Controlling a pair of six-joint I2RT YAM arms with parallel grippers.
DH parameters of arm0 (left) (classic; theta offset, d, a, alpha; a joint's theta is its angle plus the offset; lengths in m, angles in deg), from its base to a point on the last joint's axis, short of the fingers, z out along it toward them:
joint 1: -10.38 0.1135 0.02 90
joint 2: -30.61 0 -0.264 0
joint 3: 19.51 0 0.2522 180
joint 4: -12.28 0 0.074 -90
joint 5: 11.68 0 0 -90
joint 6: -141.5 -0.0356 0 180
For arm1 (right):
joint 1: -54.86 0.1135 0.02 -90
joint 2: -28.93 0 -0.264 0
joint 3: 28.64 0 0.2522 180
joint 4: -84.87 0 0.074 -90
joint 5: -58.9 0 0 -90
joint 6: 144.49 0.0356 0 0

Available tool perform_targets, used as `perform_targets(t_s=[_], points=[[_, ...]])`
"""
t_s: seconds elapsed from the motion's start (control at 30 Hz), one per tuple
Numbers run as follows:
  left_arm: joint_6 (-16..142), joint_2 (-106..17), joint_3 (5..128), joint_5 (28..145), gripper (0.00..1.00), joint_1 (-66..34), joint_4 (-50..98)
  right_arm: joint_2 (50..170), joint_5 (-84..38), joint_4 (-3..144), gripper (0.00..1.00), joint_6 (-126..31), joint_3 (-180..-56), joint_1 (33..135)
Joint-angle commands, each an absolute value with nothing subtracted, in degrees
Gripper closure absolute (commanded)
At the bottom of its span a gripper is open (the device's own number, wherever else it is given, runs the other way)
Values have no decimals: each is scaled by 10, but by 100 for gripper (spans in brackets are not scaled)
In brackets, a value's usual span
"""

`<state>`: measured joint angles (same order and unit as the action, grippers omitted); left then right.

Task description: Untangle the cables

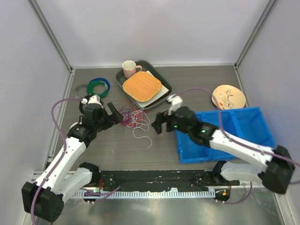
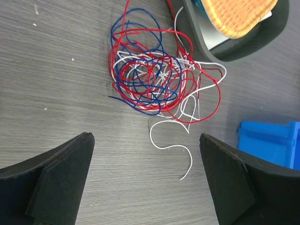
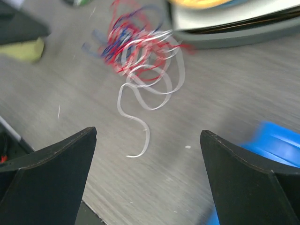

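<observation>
Tangled thin red, blue and white cables (image 3: pixel 140 61) blurred in the right wrist view; left gripper (image 2: pixel 145 140) and right gripper (image 3: pixel 147 136) hover either side, jaws wide, empty.

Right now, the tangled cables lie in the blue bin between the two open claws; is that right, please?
No: the cables lie on the table beside the bin, between the open left claw and right claw, as the top view shows.
</observation>
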<state>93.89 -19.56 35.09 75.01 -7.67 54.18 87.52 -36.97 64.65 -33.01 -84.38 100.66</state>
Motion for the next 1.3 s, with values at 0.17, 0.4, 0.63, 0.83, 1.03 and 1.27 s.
perform_targets(t_s=[0.17,0.4,0.63,0.83,1.03,1.27], points=[[928,-238,325,811,0,-82,464,1151,-524,758,8,-338,-1000,1128],[944,-247,314,773,0,-82,466,1256,-561,794,23,-236,-1051,1129],[947,-262,312,772,0,-81,461,1322,-606,851,71,-220,-1069,1129],[945,-278,313,779,0,-82,444,1248,-503,857,99,-298,-1038,1131],[928,-324,314,848,0,-81,384,1133,-354,789,99,-351,-1022,1131],[925,-394,322,869,4,-81,328,1012,-462,715,99,-380,-1063,1130]])
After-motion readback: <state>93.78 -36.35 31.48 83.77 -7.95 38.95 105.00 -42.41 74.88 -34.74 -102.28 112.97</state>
